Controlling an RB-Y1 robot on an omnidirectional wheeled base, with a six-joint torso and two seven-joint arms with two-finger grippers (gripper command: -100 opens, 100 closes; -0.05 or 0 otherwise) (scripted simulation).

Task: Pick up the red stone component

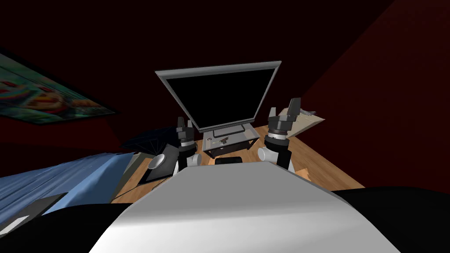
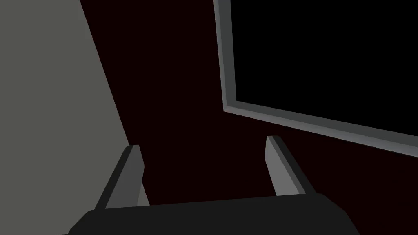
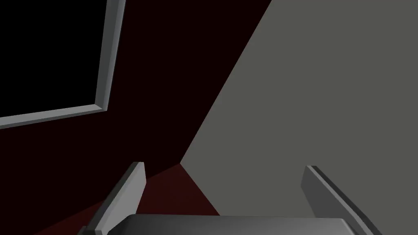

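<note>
Head view gives you a dim room, dark red walls [image 1: 351, 66] and wood floor [image 1: 316, 162]; at frame centre a television [image 1: 219, 94] sits on a low grey stand [image 1: 241, 136]. A small dark piece [image 1: 223, 140] lies on the stand's top below the screen; you cannot tell if it is the red stone component. Your left gripper [image 1: 185, 123] and right gripper [image 1: 283, 110] flank the screen, fingers spread, holding nothing.
</note>
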